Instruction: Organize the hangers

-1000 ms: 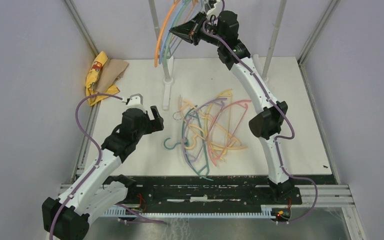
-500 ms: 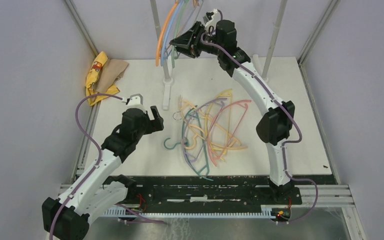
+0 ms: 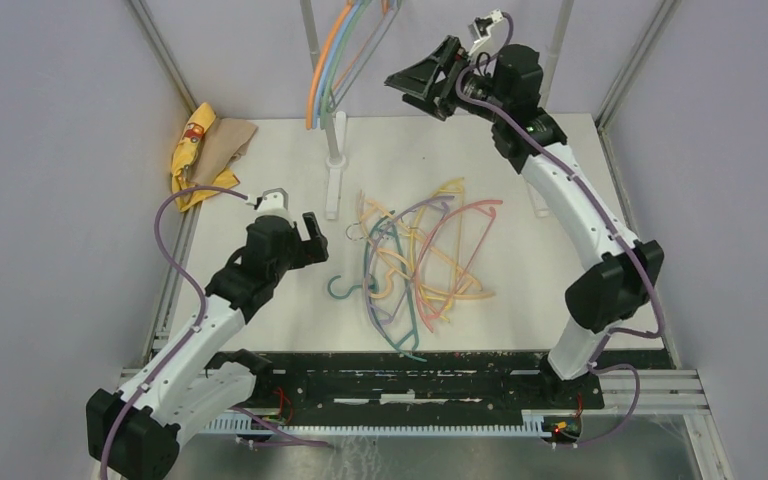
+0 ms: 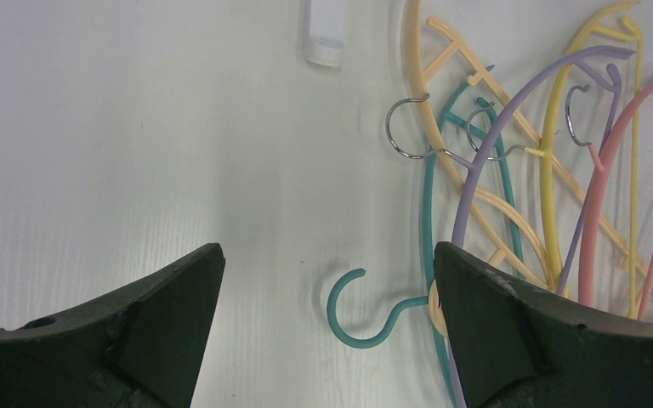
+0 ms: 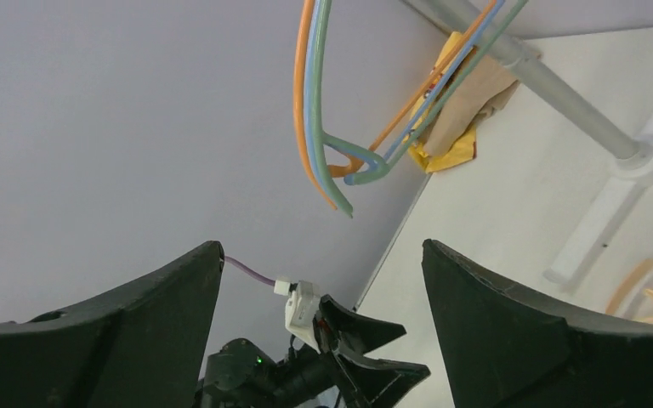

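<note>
Three hangers, orange, blue and green point(image 3: 332, 62), hang from the rack at the back; the right wrist view shows them point(image 5: 316, 119) free of any grip. Several more hangers in teal, purple, yellow, pink and peach lie tangled on the table point(image 3: 425, 258). My right gripper point(image 3: 410, 92) is raised to the right of the hung ones, open and empty point(image 5: 323, 255). My left gripper point(image 3: 312, 232) hovers open just left of the pile. In the left wrist view the teal hanger's hook point(image 4: 359, 310) lies on the table between its fingers point(image 4: 327, 255).
A yellow cloth on brown paper point(image 3: 198, 145) lies at the back left corner. The grey rack pole point(image 3: 312, 40) stands on a white foot point(image 3: 334, 190), with a second pole point(image 3: 552, 70) at the back right. Enclosure walls stand on both sides.
My right gripper has opened and drawn back to the right, away from the hung hangers, which stay on the rack. The left arm has not moved.
</note>
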Robot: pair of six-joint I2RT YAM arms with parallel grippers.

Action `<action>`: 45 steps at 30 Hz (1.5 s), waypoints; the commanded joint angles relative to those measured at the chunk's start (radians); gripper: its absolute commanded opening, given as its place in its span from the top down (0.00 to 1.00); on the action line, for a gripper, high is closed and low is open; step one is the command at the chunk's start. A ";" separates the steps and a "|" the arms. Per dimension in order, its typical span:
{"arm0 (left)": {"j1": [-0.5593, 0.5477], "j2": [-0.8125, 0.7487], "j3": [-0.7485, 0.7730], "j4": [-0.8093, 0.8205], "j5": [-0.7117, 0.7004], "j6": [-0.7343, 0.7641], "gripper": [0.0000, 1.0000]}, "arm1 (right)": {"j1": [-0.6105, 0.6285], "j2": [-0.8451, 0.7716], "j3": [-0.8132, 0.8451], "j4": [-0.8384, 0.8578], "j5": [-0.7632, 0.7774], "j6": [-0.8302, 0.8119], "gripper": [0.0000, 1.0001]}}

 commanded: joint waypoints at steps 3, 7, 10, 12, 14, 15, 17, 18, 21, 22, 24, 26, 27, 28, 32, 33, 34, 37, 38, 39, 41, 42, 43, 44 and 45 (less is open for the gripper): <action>0.007 0.020 0.034 0.006 -0.014 0.016 0.00 | 0.028 -0.198 -0.144 -0.287 0.105 -0.367 0.09; 0.007 0.038 0.023 0.020 0.002 0.013 0.00 | 0.099 -0.321 -0.380 -0.456 0.278 -0.530 0.14; 0.008 0.055 0.027 0.022 0.008 0.016 0.00 | 0.120 -0.360 -0.573 -0.511 0.341 -0.544 0.22; 0.006 0.060 0.027 0.027 0.008 0.016 0.00 | 0.130 -0.368 -0.686 -0.507 0.355 -0.537 0.34; 0.007 0.064 0.026 0.034 0.009 0.015 0.00 | 0.150 -0.360 -0.767 -0.496 0.365 -0.534 0.39; 0.007 0.067 0.025 0.037 0.011 0.015 0.00 | 0.164 -0.355 -0.796 -0.487 0.372 -0.530 0.40; 0.007 0.077 0.024 0.039 0.016 0.015 0.00 | 0.197 -0.338 -0.837 -0.470 0.380 -0.521 0.40; 0.007 0.081 0.022 0.039 0.016 0.014 0.00 | 0.213 -0.329 -0.853 -0.462 0.385 -0.515 0.40; 0.007 0.085 0.010 0.044 0.019 0.011 0.00 | 0.254 -0.307 -0.881 -0.432 0.388 -0.491 0.41; 0.007 0.081 0.006 0.047 0.020 0.009 0.00 | 0.263 -0.300 -0.887 -0.423 0.386 -0.484 0.40; 0.007 0.074 -0.005 0.050 0.023 0.006 0.00 | 0.276 -0.290 -0.894 -0.410 0.387 -0.474 0.40; 0.007 0.065 -0.013 0.050 0.024 0.004 0.00 | 0.287 -0.285 -0.897 -0.407 0.391 -0.466 0.41; 0.007 0.063 -0.017 0.047 0.022 0.004 0.00 | 0.293 -0.283 -0.898 -0.406 0.395 -0.465 0.41; 0.006 0.060 -0.020 0.045 0.020 0.004 0.00 | 0.298 -0.278 -0.900 -0.405 0.397 -0.465 0.41; 0.007 0.049 -0.025 0.047 0.027 -0.004 0.00 | 0.319 -0.236 -0.909 -0.392 0.412 -0.465 0.41; 0.006 0.046 -0.026 0.047 0.029 -0.006 0.00 | 0.324 -0.225 -0.912 -0.388 0.422 -0.461 0.42; 0.006 0.045 -0.027 0.047 0.030 -0.007 0.00 | 0.331 -0.213 -0.912 -0.384 0.431 -0.458 0.42; 0.007 0.039 -0.027 0.047 0.034 -0.010 0.00 | 0.349 -0.193 -0.907 -0.374 0.451 -0.460 0.44; 0.007 0.040 -0.027 0.047 0.034 -0.010 0.00 | 0.352 -0.188 -0.906 -0.372 0.454 -0.461 0.47; 0.007 0.040 -0.027 0.046 0.034 -0.010 0.00 | 0.354 -0.186 -0.905 -0.372 0.457 -0.459 0.52; 0.007 0.040 -0.023 0.044 0.033 -0.010 0.00 | 0.355 -0.189 -0.903 -0.374 0.462 -0.460 0.68; 0.006 0.041 -0.022 0.044 0.034 -0.010 0.00 | 0.354 -0.196 -0.905 -0.379 0.467 -0.459 0.78; 0.007 0.039 -0.022 0.043 0.034 -0.010 0.00 | 0.355 -0.209 -0.904 -0.387 0.476 -0.459 0.87; 0.007 0.038 -0.021 0.042 0.033 -0.011 0.00 | 0.356 -0.222 -0.904 -0.397 0.486 -0.460 0.94; 0.007 0.036 -0.020 0.042 0.032 -0.010 0.00 | 0.357 -0.239 -0.902 -0.411 0.498 -0.461 0.99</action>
